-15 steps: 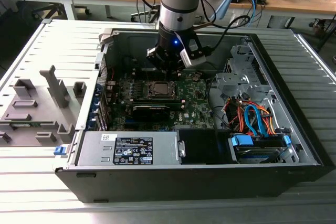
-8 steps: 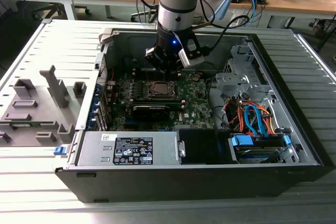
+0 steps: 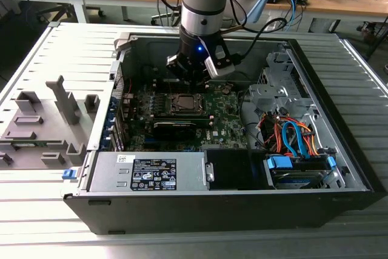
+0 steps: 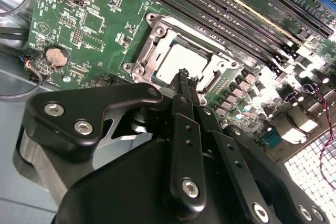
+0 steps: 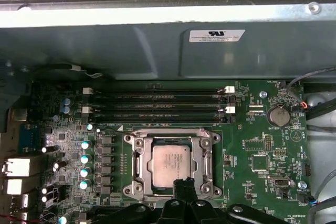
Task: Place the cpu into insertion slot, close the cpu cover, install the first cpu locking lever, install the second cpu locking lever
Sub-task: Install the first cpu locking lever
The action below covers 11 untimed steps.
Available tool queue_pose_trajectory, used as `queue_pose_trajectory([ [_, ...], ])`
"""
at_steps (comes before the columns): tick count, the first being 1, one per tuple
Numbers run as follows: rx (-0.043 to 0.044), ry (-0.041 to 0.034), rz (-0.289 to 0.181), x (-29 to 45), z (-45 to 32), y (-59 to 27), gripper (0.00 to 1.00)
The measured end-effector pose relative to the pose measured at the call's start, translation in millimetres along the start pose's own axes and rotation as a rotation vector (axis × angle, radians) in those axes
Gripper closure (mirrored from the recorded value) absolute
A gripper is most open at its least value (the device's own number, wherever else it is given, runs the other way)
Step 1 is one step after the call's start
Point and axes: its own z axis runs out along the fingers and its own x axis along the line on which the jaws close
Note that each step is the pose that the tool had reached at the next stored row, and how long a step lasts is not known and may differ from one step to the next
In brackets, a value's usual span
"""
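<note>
Black fingertips (image 5: 181,184), pinched together on nothing (as far as both wrist views show), hover at the insertion slot's (image 5: 135,162) edge, where the cpu (image 5: 170,164) already sits under the closed cpu cover (image 5: 206,162), so I judge the levers remain.

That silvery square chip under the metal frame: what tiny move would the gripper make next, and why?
Probably a slight push down and sideways on the socket edge. The silvery square chip already lies under the closed metal frame cover, and the gripper, fingers together, sits right at the frame's edge, where a locking lever would be.
</note>
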Motion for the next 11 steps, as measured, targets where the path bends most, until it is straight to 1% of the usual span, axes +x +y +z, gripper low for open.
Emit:
queue_pose_trajectory([
  [11,-0.0002,0.0000,0.000,2.4,0.1,-0.4,0.89],
])
